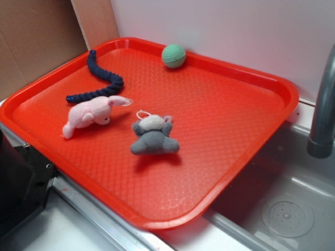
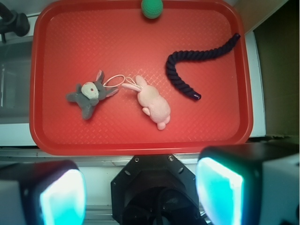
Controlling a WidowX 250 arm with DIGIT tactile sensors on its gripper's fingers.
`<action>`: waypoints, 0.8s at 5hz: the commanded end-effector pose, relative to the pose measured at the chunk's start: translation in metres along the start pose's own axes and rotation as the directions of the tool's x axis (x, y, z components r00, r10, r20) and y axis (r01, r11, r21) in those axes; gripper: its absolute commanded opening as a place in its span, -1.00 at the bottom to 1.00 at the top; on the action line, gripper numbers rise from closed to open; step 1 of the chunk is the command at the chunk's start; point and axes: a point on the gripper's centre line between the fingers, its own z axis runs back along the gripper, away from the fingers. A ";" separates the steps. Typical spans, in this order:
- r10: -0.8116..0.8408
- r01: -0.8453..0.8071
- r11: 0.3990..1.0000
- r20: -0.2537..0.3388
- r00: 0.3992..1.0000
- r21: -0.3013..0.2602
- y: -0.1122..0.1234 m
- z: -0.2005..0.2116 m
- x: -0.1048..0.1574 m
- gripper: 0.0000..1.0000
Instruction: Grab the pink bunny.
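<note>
Red tray (image 1: 246, 130) bearing pink bunny (image 1: 89, 115), grey plush (image 1: 153, 137), navy rope (image 1: 102, 78), seemingly knitted green ball (image 1: 174, 56).

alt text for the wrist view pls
A pink bunny lies mid-tray on a red tray, beside a grey plush toy to its left. A dark blue rope curves at right, a green ball at the far rim; the open gripper hovers below.

Pink bunny (image 2: 153, 101) on red tray (image 2: 61, 140); hand (image 2: 140, 192) spread wide.
</note>
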 end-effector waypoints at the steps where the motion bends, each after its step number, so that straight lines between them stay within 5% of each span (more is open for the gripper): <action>1: 0.000 0.000 1.000 0.000 1.000 0.000 0.000 0.000 0.000 1.00; 4: -0.230 0.231 0.973 0.082 0.970 -0.005 0.018 -0.044 0.021 1.00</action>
